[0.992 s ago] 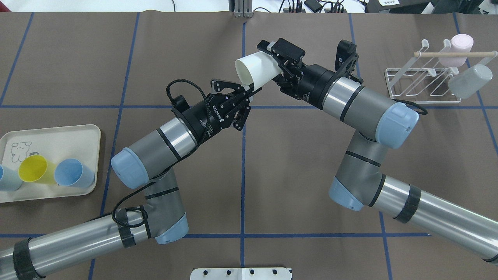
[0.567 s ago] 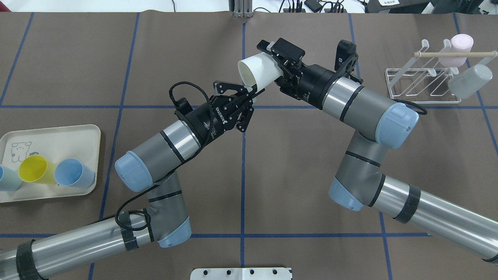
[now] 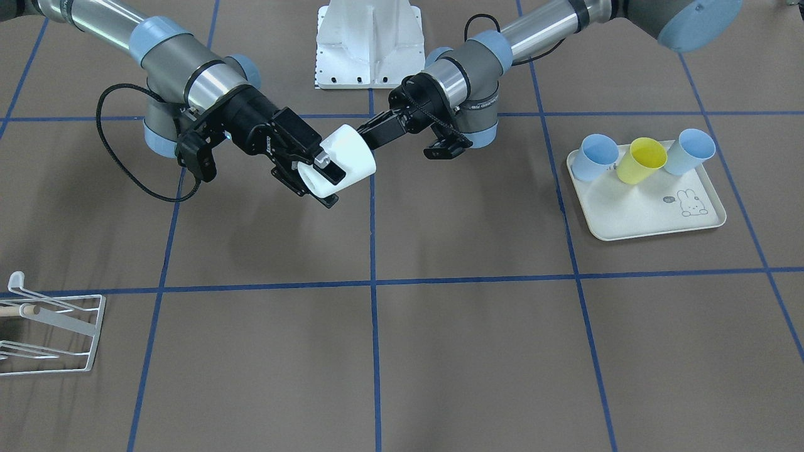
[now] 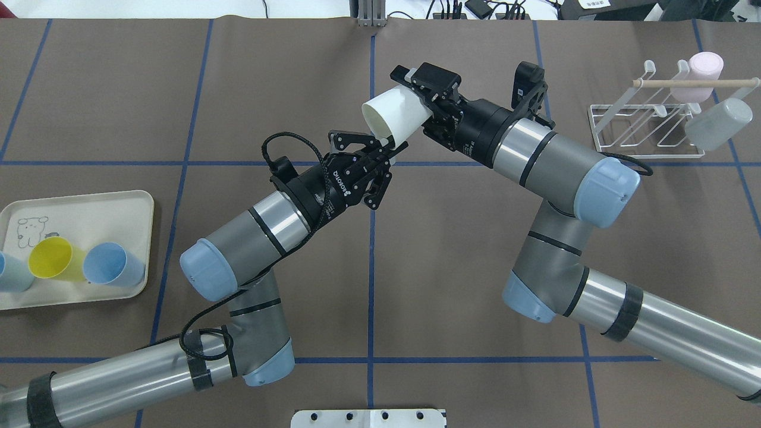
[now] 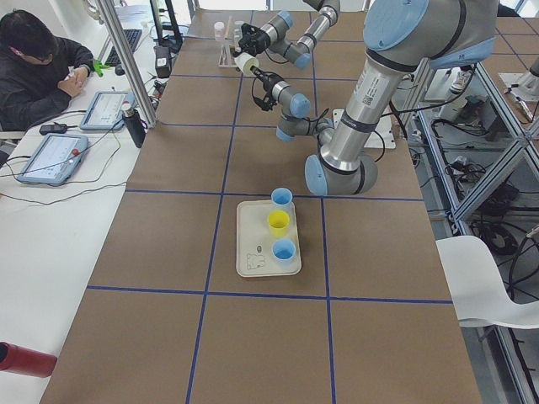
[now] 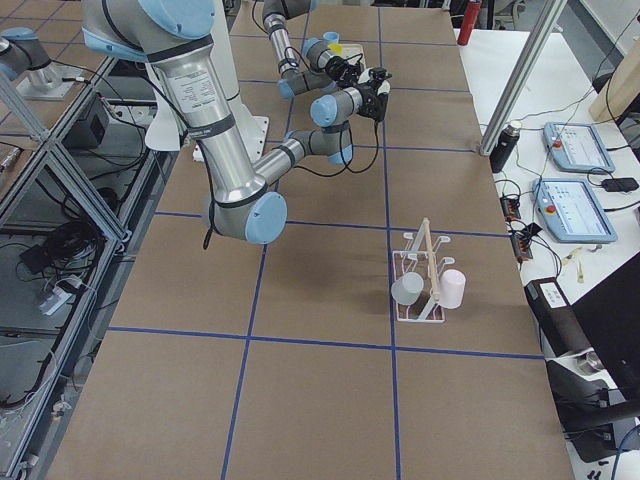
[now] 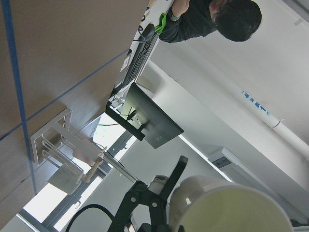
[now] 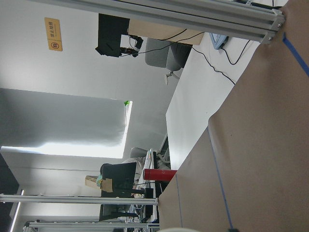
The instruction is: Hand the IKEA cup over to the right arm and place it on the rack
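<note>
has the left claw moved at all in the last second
Yes. In the overhead view the left claw has shifted right, further across the centre blue line than before, with its tips at the rim of the cup.

The left arm (image 4: 261, 229) and right arm (image 4: 553, 157) share silver tubes, grey joints, light-blue caps and black bands. The left gripper (image 4: 387, 156) is slim, black, lettered ROBOTIQ in white; a braided black cable (image 4: 279, 142) loops behind it. The right gripper (image 4: 416, 98) is bulkier, black, with a black box (image 4: 529, 83) behind it. The base (image 4: 368, 418) is white, with screws.
</note>
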### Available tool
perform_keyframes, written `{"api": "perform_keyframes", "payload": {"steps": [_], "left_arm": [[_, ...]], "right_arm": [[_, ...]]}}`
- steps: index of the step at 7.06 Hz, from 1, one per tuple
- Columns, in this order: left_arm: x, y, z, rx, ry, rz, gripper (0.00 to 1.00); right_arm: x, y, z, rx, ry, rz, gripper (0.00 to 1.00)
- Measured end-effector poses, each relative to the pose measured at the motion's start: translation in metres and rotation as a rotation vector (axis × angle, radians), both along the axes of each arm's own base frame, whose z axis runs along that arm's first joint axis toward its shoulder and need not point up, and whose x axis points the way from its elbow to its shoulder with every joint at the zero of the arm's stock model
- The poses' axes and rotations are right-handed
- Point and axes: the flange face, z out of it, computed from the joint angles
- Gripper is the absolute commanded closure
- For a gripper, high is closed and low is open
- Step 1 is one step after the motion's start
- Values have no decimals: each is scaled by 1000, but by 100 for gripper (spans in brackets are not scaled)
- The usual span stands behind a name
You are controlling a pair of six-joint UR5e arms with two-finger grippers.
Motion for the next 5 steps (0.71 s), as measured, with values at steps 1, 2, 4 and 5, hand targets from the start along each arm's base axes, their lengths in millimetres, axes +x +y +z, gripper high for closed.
{"api": "perform_keyframes", "payload": {"steps": [1,2,4,5], "left_arm": [[-1,0,0,2,-1,-2,0],[-1,0,0,3,-1,-4,0],[-1,0,2,29,-33,-31,0],[-2,0,3,42,-48,-45,0]], "right_arm": [[0,0,0,0,2,0,100],[-1,0,0,0,2,0,100],[0,-3,-3,2,-1,5,100],[5,-9,-4,1,-2,17,100]]}}
